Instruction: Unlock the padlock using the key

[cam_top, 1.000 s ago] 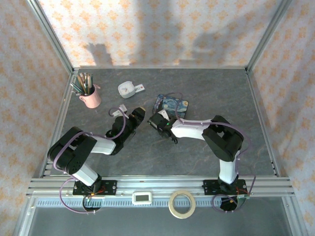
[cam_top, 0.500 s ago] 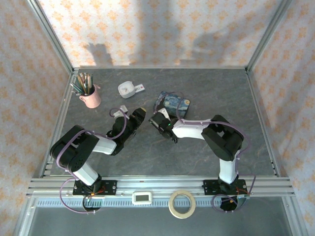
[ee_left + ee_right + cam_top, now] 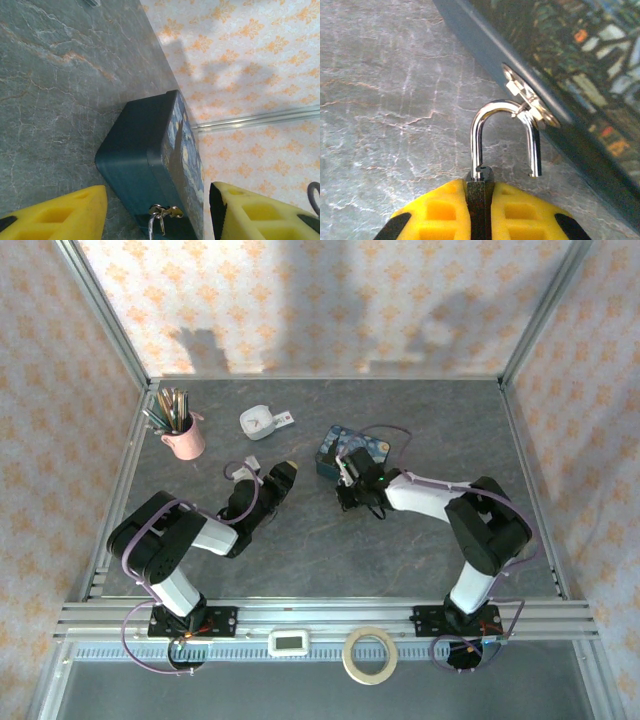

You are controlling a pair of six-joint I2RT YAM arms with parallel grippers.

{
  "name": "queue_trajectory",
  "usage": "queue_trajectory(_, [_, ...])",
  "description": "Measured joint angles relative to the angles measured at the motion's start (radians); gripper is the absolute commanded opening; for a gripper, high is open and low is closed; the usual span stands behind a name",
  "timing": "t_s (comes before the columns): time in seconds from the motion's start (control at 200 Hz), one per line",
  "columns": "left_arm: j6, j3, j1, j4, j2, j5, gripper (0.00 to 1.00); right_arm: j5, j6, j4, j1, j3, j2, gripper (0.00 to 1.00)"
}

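Brightly and evenly lit from above and the near side. Soft grey shadows across the back wall point(image 3: 330, 300), one of them cast by the pink cup point(image 3: 186, 440); only faint ones on the table point(image 3: 430, 410). Sharp throughout the overhead view, with the frame rails point(image 3: 100, 310) leaning outward toward the edges. From the left wrist, crisp on the blue tin point(image 3: 140, 150), soft on the near yellow fingers point(image 3: 55, 215). From the right wrist, hard white glare along the shackle of the padlock point(image 3: 479, 150), softer focus on the tin's painted lid.
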Motion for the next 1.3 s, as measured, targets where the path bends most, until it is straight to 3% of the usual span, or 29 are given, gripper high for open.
queue_trajectory(0.26, [-0.011, -0.004, 0.0, 0.027, 0.007, 0.023, 0.53, -0.143, 0.002, 0.02, -0.032, -0.034, 0.003, 0.16])
queue_trajectory(0.49, [-0.016, -0.004, 0.0, 0.04, 0.007, 0.026, 0.53, -0.127, 0.027, 0.032, -0.032, -0.04, -0.001, 0.52])
queue_trajectory(0.596, [-0.016, -0.005, 0.0, 0.041, 0.007, 0.026, 0.53, -0.106, 0.043, 0.031, -0.032, -0.06, -0.05, 0.59])
queue_trajectory(0.836, [-0.016, -0.006, 0.0, 0.041, 0.007, 0.027, 0.53, -0.069, 0.089, 0.079, -0.032, -0.1, -0.171, 0.6])
queue_trajectory(1.121, [-0.016, -0.006, 0.0, 0.042, 0.007, 0.027, 0.53, 0.003, 0.129, 0.143, -0.032, -0.222, -0.176, 0.57])
queue_trajectory(1.301, [-0.016, -0.005, 0.0, 0.043, 0.015, 0.031, 0.53, 0.083, 0.209, 0.162, -0.031, -0.224, -0.169, 0.61])
